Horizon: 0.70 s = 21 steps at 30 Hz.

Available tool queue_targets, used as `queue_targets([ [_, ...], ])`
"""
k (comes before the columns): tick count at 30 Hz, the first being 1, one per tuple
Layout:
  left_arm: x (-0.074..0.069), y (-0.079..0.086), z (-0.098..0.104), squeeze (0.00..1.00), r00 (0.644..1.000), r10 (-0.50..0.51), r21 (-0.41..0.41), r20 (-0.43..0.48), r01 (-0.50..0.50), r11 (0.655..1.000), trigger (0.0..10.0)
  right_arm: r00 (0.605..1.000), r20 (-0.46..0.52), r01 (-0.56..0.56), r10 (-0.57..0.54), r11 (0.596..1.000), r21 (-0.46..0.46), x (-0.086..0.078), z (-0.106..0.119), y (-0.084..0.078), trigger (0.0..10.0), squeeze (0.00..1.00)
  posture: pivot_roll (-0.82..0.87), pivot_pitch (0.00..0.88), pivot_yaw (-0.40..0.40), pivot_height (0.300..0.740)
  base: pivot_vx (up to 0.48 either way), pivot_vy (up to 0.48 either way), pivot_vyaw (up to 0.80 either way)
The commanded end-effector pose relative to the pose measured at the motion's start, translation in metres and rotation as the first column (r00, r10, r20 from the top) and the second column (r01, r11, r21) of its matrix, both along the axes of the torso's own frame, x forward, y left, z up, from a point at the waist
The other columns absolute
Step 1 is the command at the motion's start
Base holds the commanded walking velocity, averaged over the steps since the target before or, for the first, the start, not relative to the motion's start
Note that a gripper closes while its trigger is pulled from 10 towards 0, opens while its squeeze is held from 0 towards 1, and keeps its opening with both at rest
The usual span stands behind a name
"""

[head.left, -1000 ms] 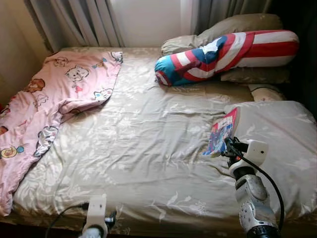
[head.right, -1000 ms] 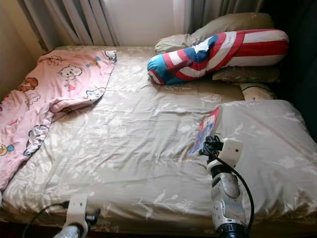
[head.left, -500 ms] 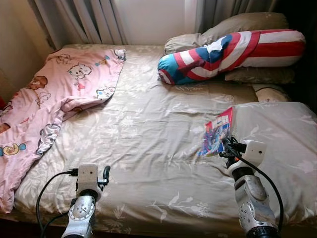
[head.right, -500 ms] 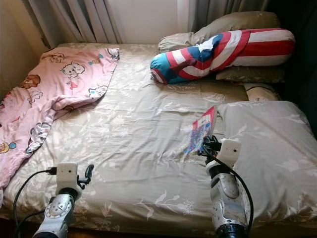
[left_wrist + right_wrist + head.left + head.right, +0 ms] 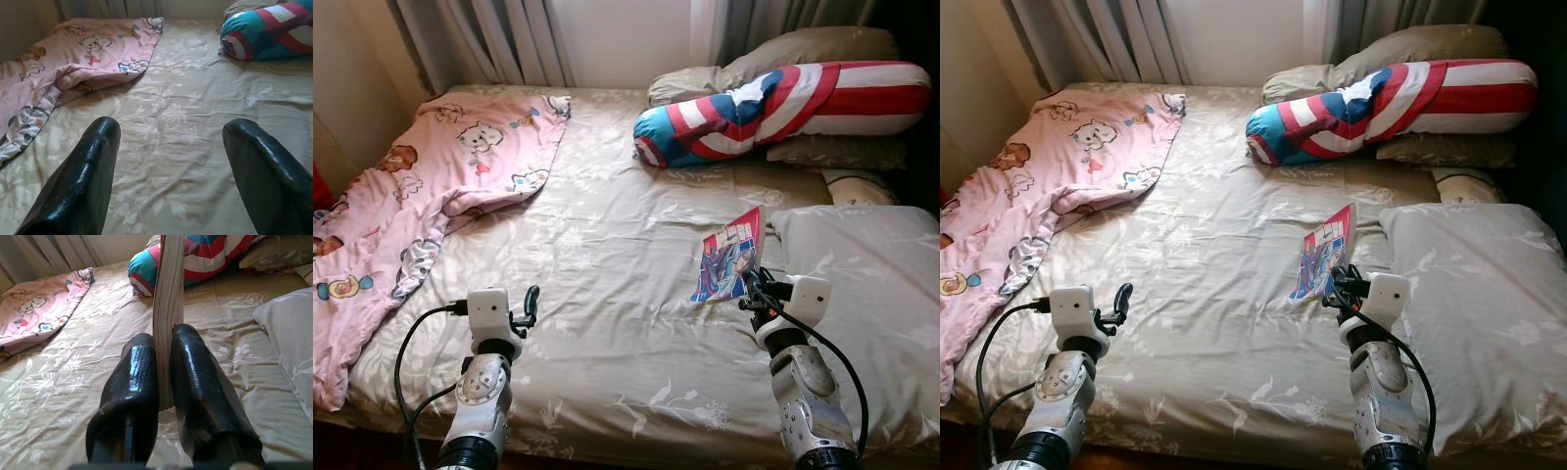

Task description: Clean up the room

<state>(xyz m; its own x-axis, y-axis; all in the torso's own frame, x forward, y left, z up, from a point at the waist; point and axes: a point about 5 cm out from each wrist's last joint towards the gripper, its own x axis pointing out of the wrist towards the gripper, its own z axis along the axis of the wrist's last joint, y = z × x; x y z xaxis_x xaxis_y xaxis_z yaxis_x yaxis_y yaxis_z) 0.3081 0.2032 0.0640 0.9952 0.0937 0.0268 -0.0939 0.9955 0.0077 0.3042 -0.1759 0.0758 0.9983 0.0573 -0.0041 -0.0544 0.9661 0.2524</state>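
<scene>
Across the head camera's two eye views lies a bed covered by a beige sheet with a pale floral print, wrinkled in soft folds. A pink blanket printed with cartoon animals is bunched along the robot's left side of the mattress. Near the headboard rests a long cylindrical bolster in red, white and blue, with beige pillows behind it and a large grey pillow on the right. The right gripper — silver arm, black fingers — pinches the lower edge of a thin comic book, which stands tilted over the sheet just beside the grey pillow. The left gripper hovers high over the front of the bed, well apart from the book.

Left wrist view: two glossy black fingers stand wide apart with nothing between them; the rumpled sheet and pink blanket lie ahead.

Right wrist view: both glossy fingers press close on the book, seen edge-on as a narrow upright stack of cream pages — the striped bolster sits behind it.
</scene>
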Motion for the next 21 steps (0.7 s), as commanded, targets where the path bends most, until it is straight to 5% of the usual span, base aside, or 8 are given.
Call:
queue_targets([
  [1,-0.0043,-0.0023,-0.0064,0.0,0.999,-0.011,-0.007,-0.031,0.011,1.0,10.0,0.997,0.077,0.002,-0.002,1.0,0.003,-0.0007,0.011,-0.0004,10.0,0.0,-0.16,0.083,0.049,0.682,0.0,0.0,0.0],
  [21,-0.0005,-0.0067,0.0002,0.0,0.999,-0.048,-0.001,-0.017,0.048,0.999,10.0,0.999,0.049,0.004,-0.003,1.0,-0.024,0.0003,0.0065,0.0007,10.0,0.0,-0.14,0.117,0.043,0.658,0.0,0.0,0.0],
])
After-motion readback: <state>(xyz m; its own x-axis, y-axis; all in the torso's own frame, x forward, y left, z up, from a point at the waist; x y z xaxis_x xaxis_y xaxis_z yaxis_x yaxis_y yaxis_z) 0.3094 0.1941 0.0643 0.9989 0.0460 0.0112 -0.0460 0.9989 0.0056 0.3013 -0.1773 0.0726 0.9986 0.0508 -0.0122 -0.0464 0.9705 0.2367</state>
